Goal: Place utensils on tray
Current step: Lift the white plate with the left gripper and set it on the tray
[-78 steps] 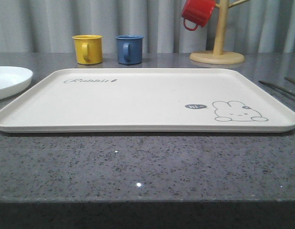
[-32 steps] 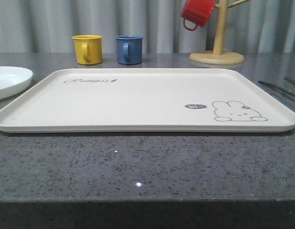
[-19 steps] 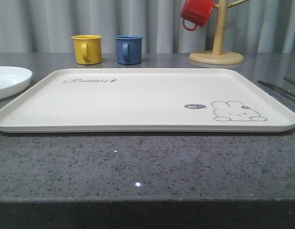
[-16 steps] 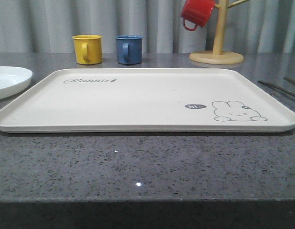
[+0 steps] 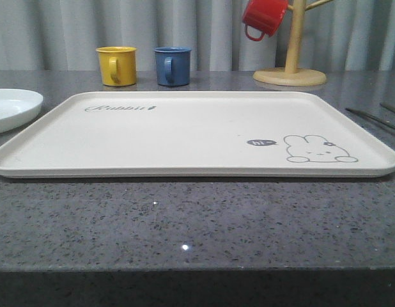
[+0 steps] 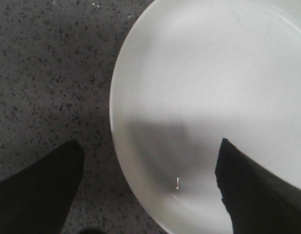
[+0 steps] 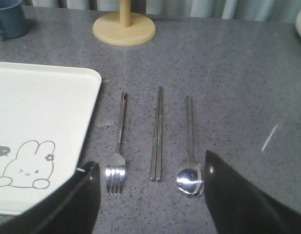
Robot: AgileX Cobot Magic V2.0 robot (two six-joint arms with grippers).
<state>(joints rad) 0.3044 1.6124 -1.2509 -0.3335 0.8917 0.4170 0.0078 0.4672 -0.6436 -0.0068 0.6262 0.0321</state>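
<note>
Both pincers gape wide, right pincer (image 7: 150,195) over fork (image 7: 117,161), chopsticks (image 7: 157,136), spoon (image 7: 190,165) beside tray (image 7: 89,92).

A dark grey speckled counter (image 5: 197,224) carries everything. A cream tray (image 5: 185,167) takes up most of its middle. At the left edge lies a white plate (image 5: 12,109). Along the far side stand a yellow mug (image 5: 117,66), a blue mug (image 5: 172,66) and, further right, the round base of a wooden mug tree (image 5: 289,77). Right of the tray, side by side, lie a fork (image 7: 117,156), chopsticks (image 7: 157,134) and a spoon (image 7: 190,161).
</note>
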